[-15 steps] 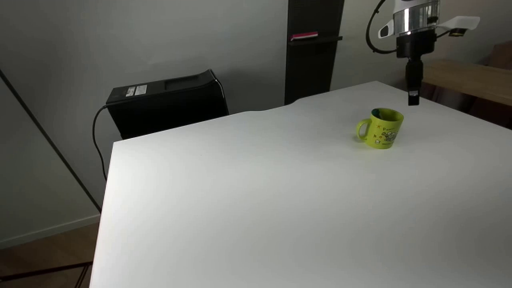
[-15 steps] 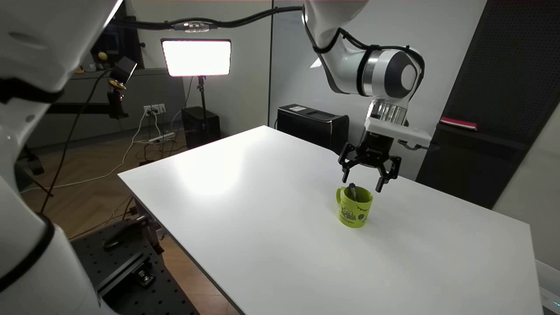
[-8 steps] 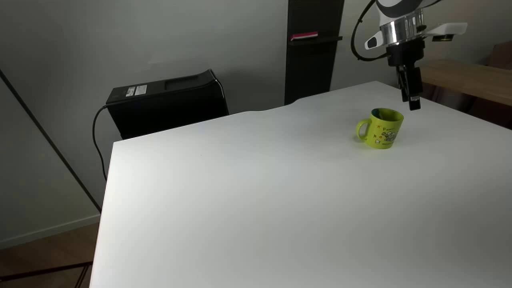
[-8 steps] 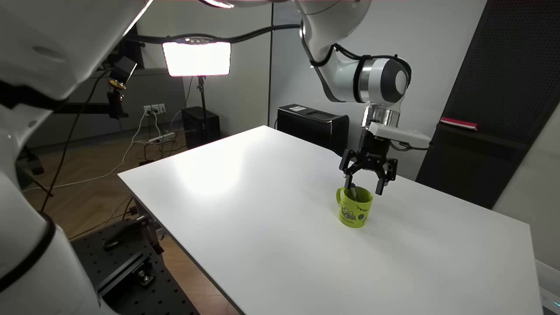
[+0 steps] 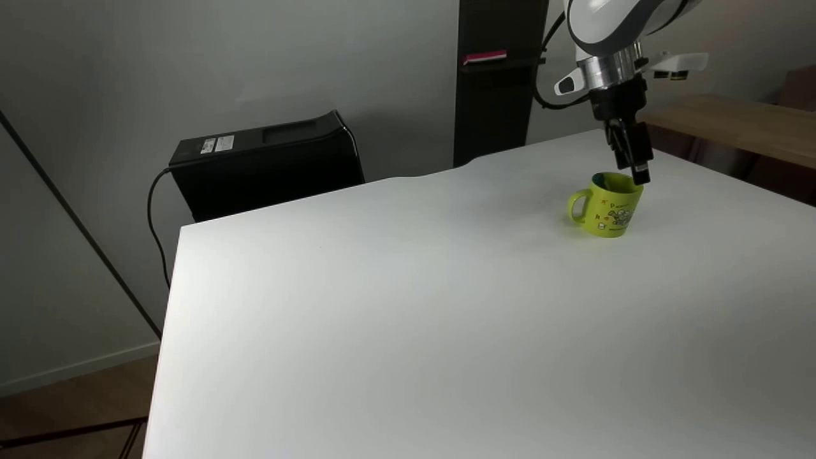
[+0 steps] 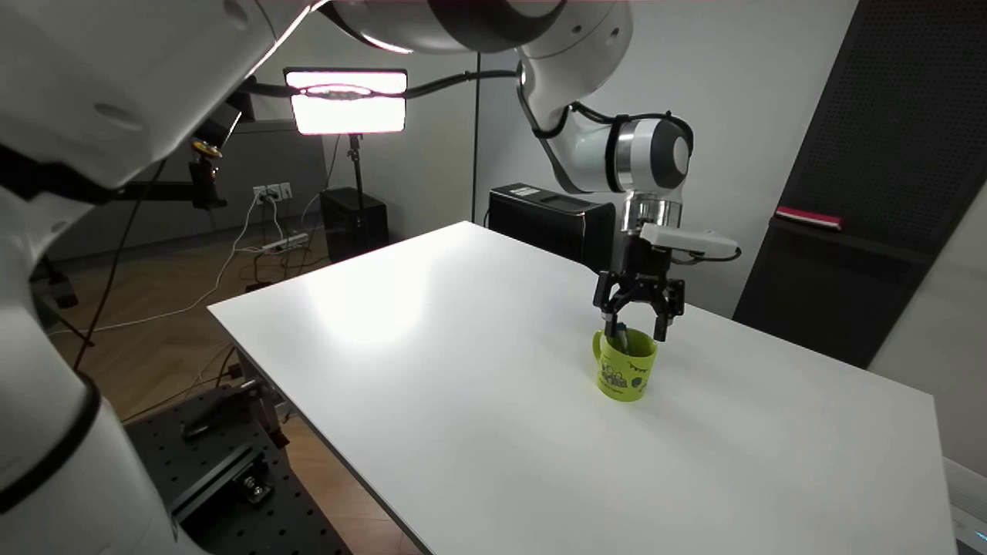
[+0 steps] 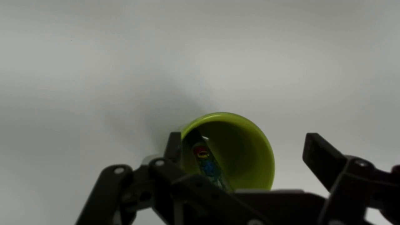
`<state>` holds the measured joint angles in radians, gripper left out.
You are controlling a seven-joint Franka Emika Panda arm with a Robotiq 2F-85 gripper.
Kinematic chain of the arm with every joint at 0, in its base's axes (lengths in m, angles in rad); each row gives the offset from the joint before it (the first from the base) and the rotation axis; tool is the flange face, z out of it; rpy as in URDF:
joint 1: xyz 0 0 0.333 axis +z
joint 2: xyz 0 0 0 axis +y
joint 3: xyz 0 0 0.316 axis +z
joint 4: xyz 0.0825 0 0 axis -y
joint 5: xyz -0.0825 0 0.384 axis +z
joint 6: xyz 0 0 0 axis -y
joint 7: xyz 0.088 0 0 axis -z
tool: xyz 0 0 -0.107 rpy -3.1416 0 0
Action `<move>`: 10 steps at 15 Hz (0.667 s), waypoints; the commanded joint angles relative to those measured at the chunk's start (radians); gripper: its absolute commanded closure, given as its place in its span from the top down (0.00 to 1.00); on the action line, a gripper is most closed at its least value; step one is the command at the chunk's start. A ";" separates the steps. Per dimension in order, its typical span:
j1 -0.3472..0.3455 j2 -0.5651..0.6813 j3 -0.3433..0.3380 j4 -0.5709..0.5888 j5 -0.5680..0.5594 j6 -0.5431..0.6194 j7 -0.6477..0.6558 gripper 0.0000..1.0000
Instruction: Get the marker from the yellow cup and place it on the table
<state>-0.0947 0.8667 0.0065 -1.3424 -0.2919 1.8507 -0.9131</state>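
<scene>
Jaws: spread wide, pinching nothing; my gripper (image 6: pixel 636 329) hangs tilted at the mouth of the cup (image 6: pixel 628 379), which stands upright on the table (image 6: pixel 463 385) and holds the marker (image 7: pixel 210 167).
Marker: between my jaws in the wrist view, off-centre; just beside my finger (image 7: pixel 172 148) on the handle (image 6: pixel 597 345) side, well apart from the opposite finger (image 7: pixel 323 161).
Long axis: slanting, oblique to my closing line; dark end up by the rim (image 7: pixel 228 116), nearest the handle-side finger, barrel running down and inward, lower end hidden behind my own body.
Finger and rim: overlapping in the wrist view; whether I touch, and on which side of the wall I am, I cannot tell.
Coming move: in my judgement, a shift toward the handle side, to bring the dark end midway between my jaws; closing as I stand could nip the wall and drag the cup.
Marker print: red, yellow and blue-green patches facing my jaws; no word legible.
Cup print: cartoon figures below my jaws; in an exterior view, a short word seems to begin with P, the rest too small.
Beyond the table: a black box (image 5: pixel 274 171), well apart from my jaws, bearing white stickers (image 5: pixel 217 145); text unreadable.
Brand: none legible to me.
</scene>
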 commanded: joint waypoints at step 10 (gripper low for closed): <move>0.022 0.035 -0.010 0.017 -0.003 0.184 0.060 1.00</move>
<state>-0.0858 0.8920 0.0065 -1.3413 -0.2922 1.9997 -0.9032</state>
